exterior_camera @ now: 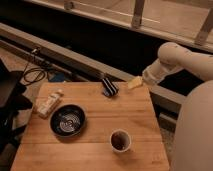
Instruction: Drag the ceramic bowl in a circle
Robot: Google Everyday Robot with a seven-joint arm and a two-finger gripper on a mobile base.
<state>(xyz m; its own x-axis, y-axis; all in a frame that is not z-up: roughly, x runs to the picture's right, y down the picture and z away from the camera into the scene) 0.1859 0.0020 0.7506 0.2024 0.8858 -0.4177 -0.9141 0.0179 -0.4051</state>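
Note:
The ceramic bowl point(67, 120) is round, shallow and glossy black with pale rings inside. It sits on the left half of the wooden table point(95, 150). A small white cup point(120, 140) with a dark inside stands to its right, nearer the front. My gripper point(133, 83) is the pale tip of the white arm point(175, 60). It hovers over the table's back right corner, far from the bowl and apart from it.
A dark striped packet point(109, 87) lies near the table's back edge, just left of the gripper. A pale bottle lies at the left edge, beside the bowl. Cables point(35, 72) lie on the floor at left. A dark wall and railing run behind.

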